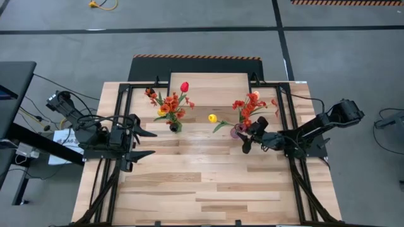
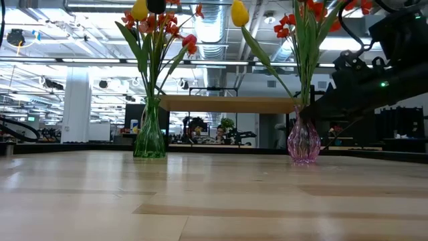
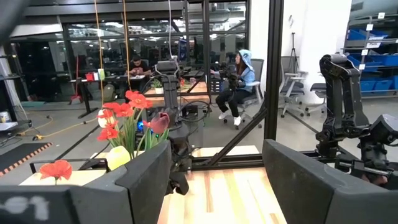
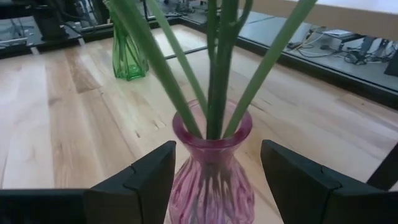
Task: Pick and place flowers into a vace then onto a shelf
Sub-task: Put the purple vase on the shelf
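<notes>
We see the flowers (image 1: 247,106) with red-orange blossoms and one yellow tulip (image 1: 213,118) standing in a pink glass vase (image 2: 303,141) on the wooden surface (image 1: 208,183), just in front of the shelf (image 1: 208,81), whose plank top shows behind the vases in the low view. A second bunch (image 1: 172,104) of red, orange and yellow blooms stands in a green glass vase (image 2: 150,132) to the left of the pink one, well apart from it and also on the surface, not on the shelf. Our right pincer (image 4: 214,180) sits at the pink vase with its fingers (image 4: 140,186) spread wide on either side of the neck, not closed on the glass. Our left pincer (image 1: 144,143) hangs open and empty near the left frame rail, clear of the green vase.
</notes>
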You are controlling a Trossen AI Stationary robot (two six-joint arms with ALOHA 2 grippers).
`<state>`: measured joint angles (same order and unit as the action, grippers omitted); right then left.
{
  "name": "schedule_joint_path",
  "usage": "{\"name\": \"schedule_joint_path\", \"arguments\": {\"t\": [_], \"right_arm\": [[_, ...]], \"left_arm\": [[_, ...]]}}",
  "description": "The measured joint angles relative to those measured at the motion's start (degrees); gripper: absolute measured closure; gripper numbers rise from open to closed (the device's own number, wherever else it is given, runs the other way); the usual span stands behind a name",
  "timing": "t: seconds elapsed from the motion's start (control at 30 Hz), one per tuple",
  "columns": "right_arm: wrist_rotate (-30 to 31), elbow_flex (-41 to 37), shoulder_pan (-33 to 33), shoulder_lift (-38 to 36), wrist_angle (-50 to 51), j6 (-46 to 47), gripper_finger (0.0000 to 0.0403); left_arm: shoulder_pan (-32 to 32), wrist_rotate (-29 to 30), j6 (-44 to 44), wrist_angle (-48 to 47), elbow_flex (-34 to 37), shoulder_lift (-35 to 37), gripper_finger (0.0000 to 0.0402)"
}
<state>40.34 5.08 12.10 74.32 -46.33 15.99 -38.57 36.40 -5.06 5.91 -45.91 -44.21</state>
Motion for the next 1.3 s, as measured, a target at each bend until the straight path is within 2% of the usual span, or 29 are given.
{"name": "schedule_joint_path", "arguments": {"t": [0.33, 0.47, 0.8, 1.3], "right_arm": [[-0.18, 0.29, -1.51, -0.02, 0.00, -0.17, 0.0174], [-2.94, 1.54, -1.51, -0.02, 0.00, -3.29, 0.0174], [-3.43, 2.43, -3.08, -0.03, 0.00, -5.42, 0.0177], [-3.57, 2.43, -3.63, -0.03, 0.07, -5.46, 0.0239]], "left_arm": [[0.00, 0.00, 0.09, -0.04, 0.00, 0.00, 0.0157], [0.00, 0.00, 0.11, -0.23, 0.00, 0.00, 0.0157], [-0.04, 0.00, 0.42, -0.61, 0.00, 0.02, 0.0157], [-0.04, 0.00, 1.42, -1.09, 0.00, 0.01, 0.0157]]}}
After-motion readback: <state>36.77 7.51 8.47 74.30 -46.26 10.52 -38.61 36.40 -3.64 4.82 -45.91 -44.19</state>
